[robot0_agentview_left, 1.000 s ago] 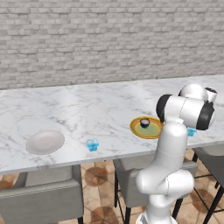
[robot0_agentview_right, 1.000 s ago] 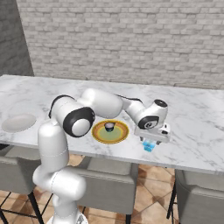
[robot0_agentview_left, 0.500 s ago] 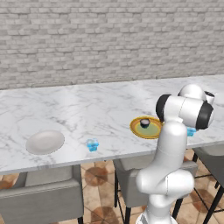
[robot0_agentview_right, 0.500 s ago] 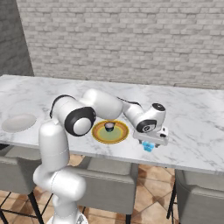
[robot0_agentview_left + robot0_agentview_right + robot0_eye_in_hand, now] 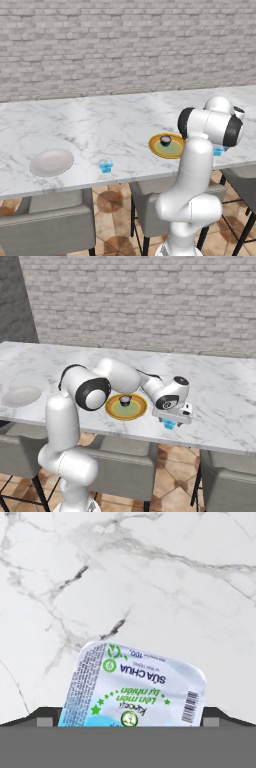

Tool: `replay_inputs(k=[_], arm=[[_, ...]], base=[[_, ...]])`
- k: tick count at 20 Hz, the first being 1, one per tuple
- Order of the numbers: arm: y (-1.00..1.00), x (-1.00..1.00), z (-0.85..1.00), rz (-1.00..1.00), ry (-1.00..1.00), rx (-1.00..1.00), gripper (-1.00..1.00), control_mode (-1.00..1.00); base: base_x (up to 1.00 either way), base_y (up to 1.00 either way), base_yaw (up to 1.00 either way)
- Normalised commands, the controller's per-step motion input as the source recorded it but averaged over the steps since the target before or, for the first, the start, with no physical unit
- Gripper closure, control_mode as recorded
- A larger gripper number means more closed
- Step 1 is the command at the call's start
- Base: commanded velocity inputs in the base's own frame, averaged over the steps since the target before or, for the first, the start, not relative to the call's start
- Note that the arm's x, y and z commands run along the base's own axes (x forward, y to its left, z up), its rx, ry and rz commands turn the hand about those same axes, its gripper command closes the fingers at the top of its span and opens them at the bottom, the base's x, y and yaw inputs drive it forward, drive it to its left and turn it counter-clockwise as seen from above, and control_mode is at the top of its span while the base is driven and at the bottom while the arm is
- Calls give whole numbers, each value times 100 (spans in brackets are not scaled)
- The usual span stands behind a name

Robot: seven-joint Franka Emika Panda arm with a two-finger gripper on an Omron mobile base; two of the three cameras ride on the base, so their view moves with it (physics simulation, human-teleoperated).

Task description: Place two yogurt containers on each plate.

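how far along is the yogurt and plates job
Done: one black yogurt cup sits on the yellow-rimmed plate. In hand: the open gripper is over a blue cup beside that plate, not yet gripping it. Left: that cup, another blue cup on the counter, and the off-white plate, which holds none.

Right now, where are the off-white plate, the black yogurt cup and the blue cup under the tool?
off-white plate (image 5: 51,162), left base view, its middle.
black yogurt cup (image 5: 125,400), right base view, its top.
blue cup (image 5: 134,687), hand view, its printed lid.
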Motion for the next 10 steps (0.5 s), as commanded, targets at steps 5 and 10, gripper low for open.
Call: replay_inputs(k=[5,10], arm=[[0,2,-4,0,0,0,100,-100],[0,8,0,0,0,0,100,-100]], base=[[0,0,0],[0,0,0]])
